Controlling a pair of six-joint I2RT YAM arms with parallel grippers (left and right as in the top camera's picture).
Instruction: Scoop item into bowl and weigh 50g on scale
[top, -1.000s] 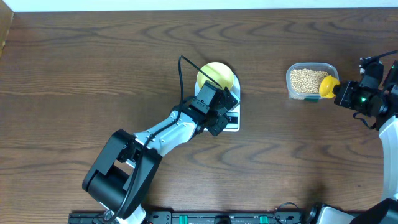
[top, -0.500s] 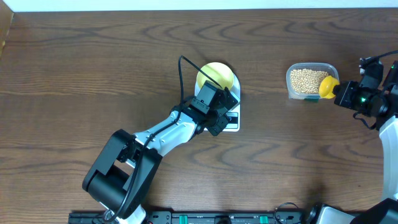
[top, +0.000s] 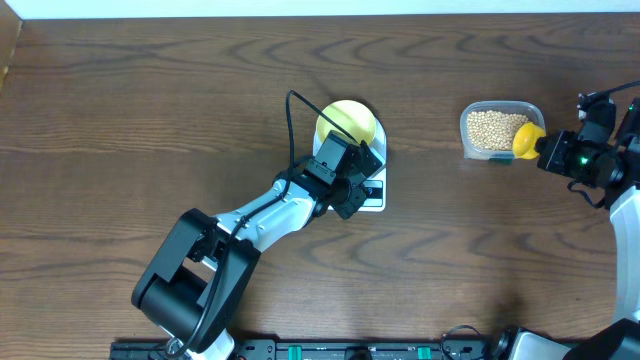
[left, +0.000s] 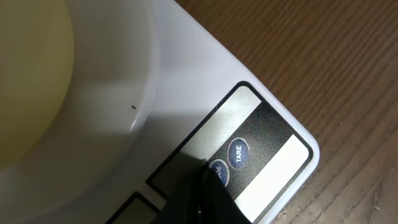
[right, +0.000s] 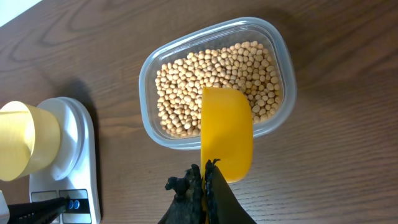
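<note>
The pale yellow-green bowl (top: 346, 124) stands on the white scale (top: 374, 201), and no beans show in it. My left gripper (left: 206, 178) is shut, empty, its tip resting on the round button (left: 219, 172) beside the TARE button (left: 239, 154). Many tan beans (right: 214, 78) fill a clear plastic tub (right: 285, 93) at the right. My right gripper (right: 205, 168) is shut on the handle of a yellow scoop (right: 227, 134), which hangs over the tub's near rim with no beans showing on it. Bowl (right: 22, 140) and scale (right: 81, 158) also appear in the right wrist view.
The left arm (top: 250, 220) stretches diagonally from the front left to the scale, with a black cable (top: 300, 105) arching beside the bowl. The right arm (top: 600, 160) sits at the table's right edge. Bare wood (top: 430, 230) lies between scale and tub.
</note>
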